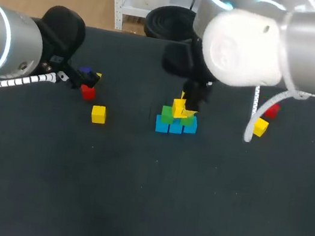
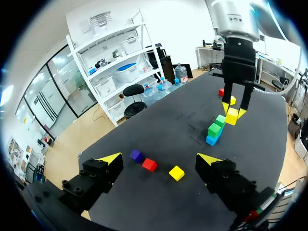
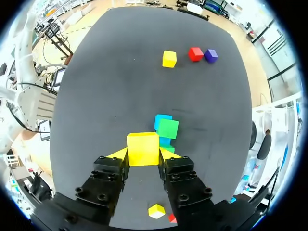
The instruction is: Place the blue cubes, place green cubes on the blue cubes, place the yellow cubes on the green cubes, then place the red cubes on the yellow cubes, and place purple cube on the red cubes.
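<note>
One small yellow cube (image 3: pixel 143 148) hung pinched in my right gripper (image 3: pixel 143 155) over green cubes (image 3: pixel 168 128); lowering it square seemed best; left gripper (image 2: pixel 159 158) gaped empty.

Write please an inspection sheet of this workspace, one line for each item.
Surface: dark table.
Job's things: green cubes sit on a row of blue cubes. The held yellow cube is above them. A loose yellow cube, red cube and purple cube lie ahead of the left gripper. A second yellow cube and second red cube lie under the right arm.
Clutter: nothing seen.
Grippers: left gripper open, empty; right gripper shut on the held yellow cube.
Cables: white coiled cable hanging from the right arm; second cable along the left arm.
Surroundings: nothing seen reaching over the table.
</note>
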`<state>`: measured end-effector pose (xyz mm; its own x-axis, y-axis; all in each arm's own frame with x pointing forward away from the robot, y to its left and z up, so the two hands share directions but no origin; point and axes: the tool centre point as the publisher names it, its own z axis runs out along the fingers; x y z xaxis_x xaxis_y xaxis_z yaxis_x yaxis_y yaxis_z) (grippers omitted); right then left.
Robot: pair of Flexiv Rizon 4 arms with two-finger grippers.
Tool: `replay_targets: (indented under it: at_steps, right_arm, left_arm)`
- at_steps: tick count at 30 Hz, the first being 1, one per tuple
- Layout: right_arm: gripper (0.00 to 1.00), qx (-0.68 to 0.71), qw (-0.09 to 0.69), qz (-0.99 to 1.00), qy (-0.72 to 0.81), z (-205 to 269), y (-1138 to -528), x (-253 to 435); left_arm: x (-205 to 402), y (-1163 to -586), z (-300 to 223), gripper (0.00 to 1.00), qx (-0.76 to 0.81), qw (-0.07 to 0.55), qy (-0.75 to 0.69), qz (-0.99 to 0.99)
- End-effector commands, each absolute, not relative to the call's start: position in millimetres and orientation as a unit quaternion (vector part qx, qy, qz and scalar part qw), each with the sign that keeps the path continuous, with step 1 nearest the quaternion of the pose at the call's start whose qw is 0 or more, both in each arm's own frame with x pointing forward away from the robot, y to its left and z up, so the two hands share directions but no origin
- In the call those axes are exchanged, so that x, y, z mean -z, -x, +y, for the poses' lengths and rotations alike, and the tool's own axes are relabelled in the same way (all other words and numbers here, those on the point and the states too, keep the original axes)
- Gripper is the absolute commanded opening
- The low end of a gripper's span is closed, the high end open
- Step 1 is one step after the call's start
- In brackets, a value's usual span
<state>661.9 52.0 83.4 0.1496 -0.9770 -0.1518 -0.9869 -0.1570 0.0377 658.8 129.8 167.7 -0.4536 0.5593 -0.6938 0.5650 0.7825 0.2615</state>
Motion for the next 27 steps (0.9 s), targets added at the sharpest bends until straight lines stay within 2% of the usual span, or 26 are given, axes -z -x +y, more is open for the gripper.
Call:
replay_targets:
  at_steps: [1, 27]
  right_arm:
    - [0.00, -0.082, 0.018, 0.650, 0.756, 56, -671, -76]
    - [0.00, -0.089, 0.007, 0.665, 0.741, 51, -682, -55]
  left_arm:
    - [-167, -659, 129, 1.00, 0.003, 0.408, -0.328, 0.852]
    - [-167, -659, 129, 1.00, 0.003, 0.408, -0.328, 0.852]
